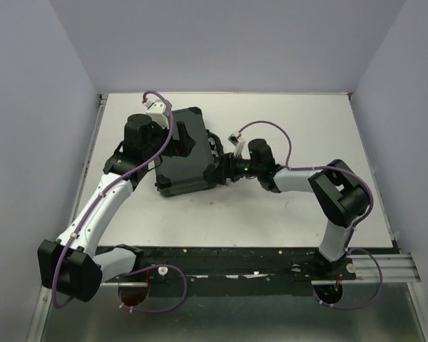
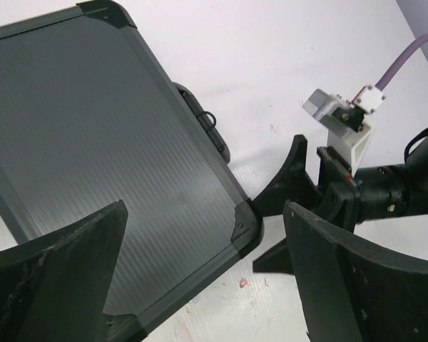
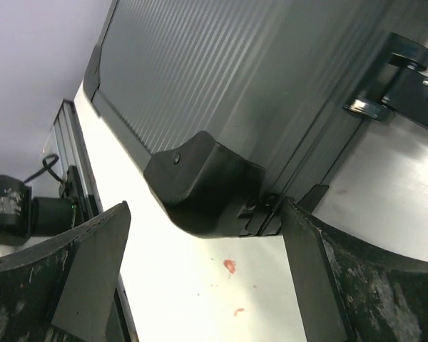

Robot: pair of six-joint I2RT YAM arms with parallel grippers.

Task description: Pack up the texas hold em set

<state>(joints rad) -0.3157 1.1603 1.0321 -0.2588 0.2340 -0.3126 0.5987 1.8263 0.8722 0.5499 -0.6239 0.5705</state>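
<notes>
arms both reach in over the table [image 1: 292, 221]. my left gripper [image 2: 205, 235] hangs above the black case [image 1: 189, 167], jaws spread wide, lid in view between them. my right gripper [image 3: 205, 210] sits low at the case's near right corner, jaws spread on either side of it. case lies flat, left of centre, lid shut, contents hidden.
</notes>
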